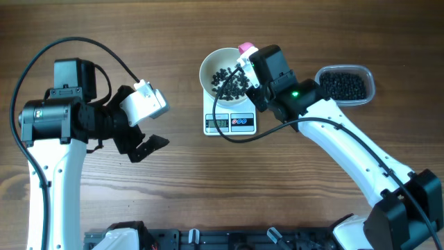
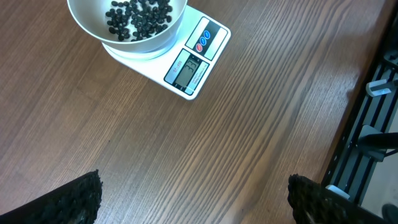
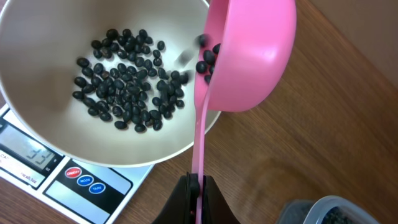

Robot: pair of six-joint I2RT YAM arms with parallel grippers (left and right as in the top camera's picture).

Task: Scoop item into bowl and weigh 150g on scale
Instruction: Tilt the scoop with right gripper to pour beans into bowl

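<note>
Looking from overhead first, I had my right end effector (image 1: 244, 64) clenched on the handle of a pink scoop (image 1: 245, 48). It was reached over the white bowl (image 1: 207, 69) so that whatever spilled would land inside. The bowl sat on the scale (image 1: 230, 123), which let the beans (image 1: 229, 82) be weighed as they went in. The clear tub (image 1: 368, 75) of spare beans lay near the bowl on my right side, close enough for short trips. My left end effector (image 1: 147, 146) hung released and empty over bare table (image 1: 208, 194), well apart from the scale. I judged this left the pouring side free.

From the left wrist, my two fingertips (image 2: 68, 202) stood wide at the bottom corners with only wood between them. The bowl and scale lay ahead, and the display (image 2: 188, 68) was too small to read.

From the right wrist, the scoop was rolled on its side above the bowl's rim, its handle pinched between my shut fingers. A few beans sat at its lip, and some were blurred in mid-fall. Only a loose layer covered the bowl's bottom, so I judged the target weight was some way off. The digits were too blurred to trust.
</note>
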